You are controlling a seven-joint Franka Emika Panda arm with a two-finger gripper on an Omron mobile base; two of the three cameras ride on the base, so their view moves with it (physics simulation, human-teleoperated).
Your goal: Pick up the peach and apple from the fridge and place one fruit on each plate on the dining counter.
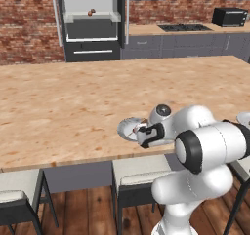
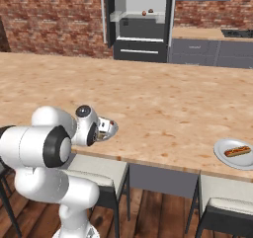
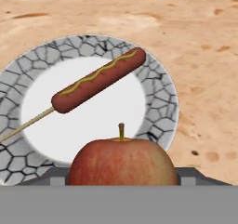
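A deep-red apple (image 3: 122, 162) with a short stem sits between my fingers, and my gripper (image 3: 122, 180) is shut on it. It hangs just above a round plate (image 3: 158, 86) with a crackled grey rim, on which a corn dog (image 3: 97, 81) on a stick lies. In the base views the gripper (image 1: 140, 131) (image 2: 105, 127) hovers over that plate (image 1: 126, 127) near the front edge of the dining counter (image 1: 73, 107). Far behind, the fridge (image 1: 90, 34) stands open, with a small orange-red peach (image 2: 144, 13) on a shelf.
A second plate (image 2: 221, 148) holding a hot dog (image 2: 237, 151) lies at the counter's right front. Stools (image 1: 139, 178) stand under the counter's near edge. A dark brown lump (image 2: 150, 10) sits beside the peach. A hob and microwave (image 1: 229, 17) are on the wall counter.
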